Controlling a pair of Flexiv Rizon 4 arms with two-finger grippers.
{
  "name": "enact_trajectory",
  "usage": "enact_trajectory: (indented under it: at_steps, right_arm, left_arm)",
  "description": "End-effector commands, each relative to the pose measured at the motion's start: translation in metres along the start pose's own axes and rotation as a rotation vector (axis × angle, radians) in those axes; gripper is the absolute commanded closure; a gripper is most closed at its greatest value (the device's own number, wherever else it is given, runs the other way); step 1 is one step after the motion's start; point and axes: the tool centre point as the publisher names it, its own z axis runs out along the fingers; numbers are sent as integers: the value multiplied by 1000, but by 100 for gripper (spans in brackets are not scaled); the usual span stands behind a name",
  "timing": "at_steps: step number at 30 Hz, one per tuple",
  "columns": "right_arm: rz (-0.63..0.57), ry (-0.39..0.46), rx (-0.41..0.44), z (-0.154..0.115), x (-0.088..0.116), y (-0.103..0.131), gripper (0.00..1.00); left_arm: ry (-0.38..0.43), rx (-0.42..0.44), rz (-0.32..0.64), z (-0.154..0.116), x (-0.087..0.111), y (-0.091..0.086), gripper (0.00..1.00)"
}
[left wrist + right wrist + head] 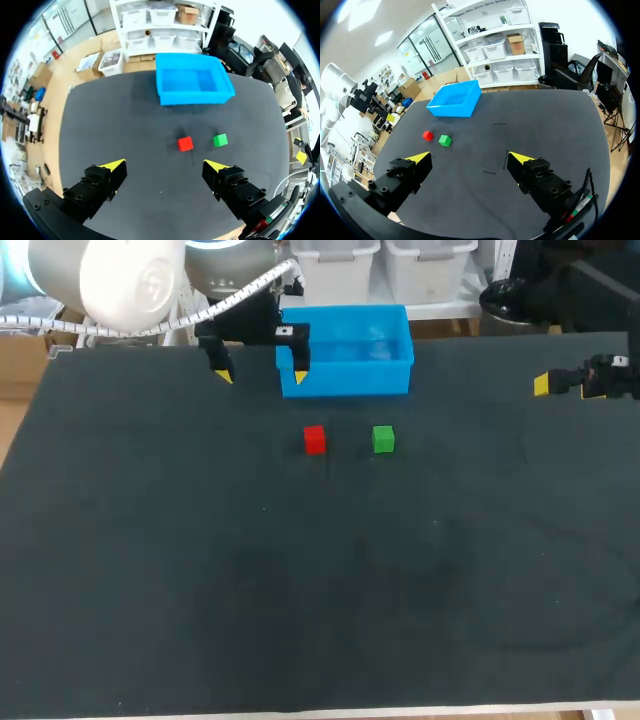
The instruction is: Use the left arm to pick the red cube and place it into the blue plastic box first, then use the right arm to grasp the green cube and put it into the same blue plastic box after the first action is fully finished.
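Left gripper [165, 167] hangs spread wide, small red cube [185, 144] and green cube [220, 140] ahead of it, blue plastic box [195, 97] beyond; right gripper [470, 159] likewise spread, seemingly farther off.

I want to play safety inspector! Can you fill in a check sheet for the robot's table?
Surface: dark table.
Job's things: red cube and green cube side by side, apart, on the table near the blue plastic box; box empty.
Clutter: nothing seen.
Grippers: left gripper and right gripper both open, fingers holding nothing.
Cables: white ribbed hose along the left arm.
Surroundings: shelving with white bins behind the table, office chairs and boxes around.
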Motion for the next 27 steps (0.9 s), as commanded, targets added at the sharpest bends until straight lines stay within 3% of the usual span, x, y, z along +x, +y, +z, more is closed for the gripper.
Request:
enact_trajectory:
  at_steps: [1, 7, 16, 27]
  right_arm:
    - [1, 0, 2, 0, 0, 0, 0]
    - [1, 0, 2, 0, 0, 0, 0]
    - [1, 0, 2, 0, 0, 0, 0]
    - [1, 0, 2, 0, 0, 0, 0]
  left_arm:
    - [4, -19, -21, -2, -8, -11, 0]
    - [-5, -20, -57, 0, -20, -24, 0]
    - [34, -52, -89, 20, -21, -25, 0]
    - [29, 9, -110, 23, -29, -50, 0]
